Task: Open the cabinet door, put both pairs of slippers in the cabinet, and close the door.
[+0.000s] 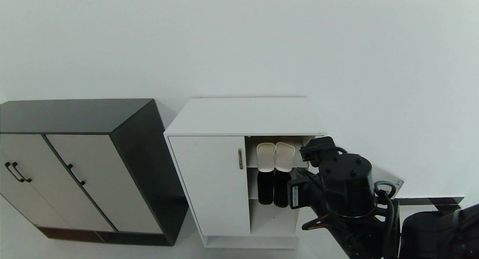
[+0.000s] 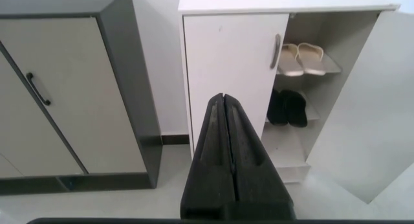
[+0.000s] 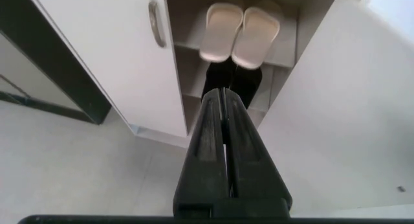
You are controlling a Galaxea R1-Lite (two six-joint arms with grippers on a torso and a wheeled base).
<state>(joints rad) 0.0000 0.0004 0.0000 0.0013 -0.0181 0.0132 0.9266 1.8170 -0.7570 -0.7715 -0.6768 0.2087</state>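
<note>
The white cabinet (image 1: 239,116) stands against the wall with its right door (image 1: 391,179) swung open and its left door (image 1: 209,184) closed. Inside, a white pair of slippers (image 1: 275,157) rests on the top shelf and a black pair of slippers (image 1: 274,188) on the shelf below. My right arm (image 1: 344,184) hangs just in front of the opening, by the open door. My right gripper (image 3: 224,93) is shut and empty, pointing at the black slippers (image 3: 248,78) beneath the white slippers (image 3: 240,33). My left gripper (image 2: 224,98) is shut and empty, farther back, facing the closed door (image 2: 229,56).
A dark grey cabinet (image 1: 75,176) with three light doors and black handles stands to the left of the white one, a narrow gap between them. The open door (image 2: 362,107) juts out over the pale floor on the right. A black baseboard strip (image 1: 430,201) runs along the wall.
</note>
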